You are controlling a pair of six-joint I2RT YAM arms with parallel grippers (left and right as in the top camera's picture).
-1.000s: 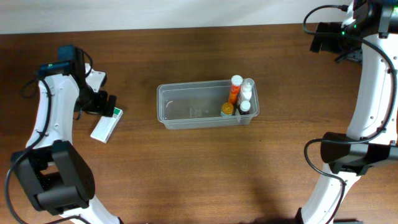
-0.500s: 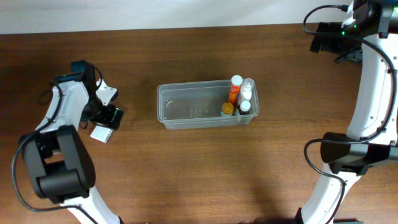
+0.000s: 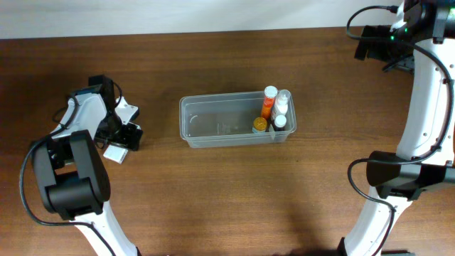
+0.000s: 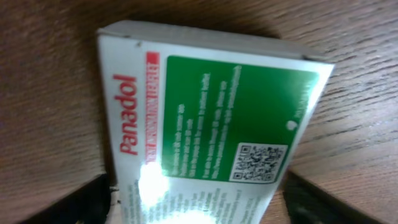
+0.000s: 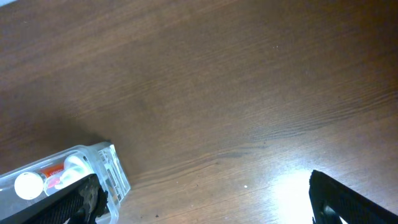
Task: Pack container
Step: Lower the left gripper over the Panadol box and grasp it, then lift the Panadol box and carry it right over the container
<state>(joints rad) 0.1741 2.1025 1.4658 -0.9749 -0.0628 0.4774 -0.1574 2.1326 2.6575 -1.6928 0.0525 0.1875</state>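
Overhead, you get only a white corner of the Panadol box (image 3: 114, 151); the left gripper (image 3: 126, 135) covers the rest. Left wrist view: box's lower end runs off the bottom edge, fine print blurred, glare blanks a patch. The gripper's fingers (image 4: 84, 204) are dark slivers in the corners; contact with the box can't be told. Right wrist view cuts the container (image 5: 115, 171) at the left edge.
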